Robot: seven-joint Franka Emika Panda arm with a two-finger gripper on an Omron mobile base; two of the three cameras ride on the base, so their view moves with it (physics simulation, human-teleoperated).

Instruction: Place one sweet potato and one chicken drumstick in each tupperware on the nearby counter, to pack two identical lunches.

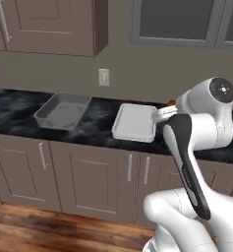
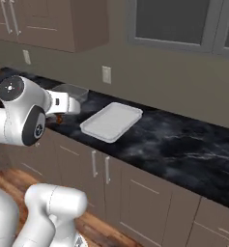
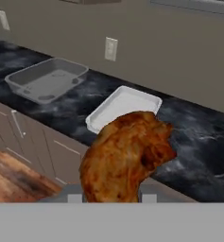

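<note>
A browned chicken drumstick (image 3: pixel 127 156) sits between my fingertips in the hand view, with my gripper (image 3: pixel 112 198) shut on it, in the air in front of the counter (image 3: pixel 203 137). Past it, both tupperwares rest on the black marble top: a deep grey tub (image 3: pixel 47 80) on the left and a shallow whitish tray (image 3: pixel 125 106) just behind the drumstick. Both look empty. In the left base view the hand (image 1: pixel 163 114) hangs at the right edge of the whitish tray (image 1: pixel 135 122), with a sliver of drumstick (image 1: pixel 171 103) showing. The sweet potato is out of view.
Taupe cabinets (image 1: pixel 88 172) with bar handles run below the counter, over a wood floor (image 1: pixel 39 226). A wall outlet (image 1: pixel 103 77) sits above the tupperwares, and upper cabinets (image 1: pixel 54 24) hang at the left. To the tray's right the counter (image 2: pixel 183 140) carries nothing.
</note>
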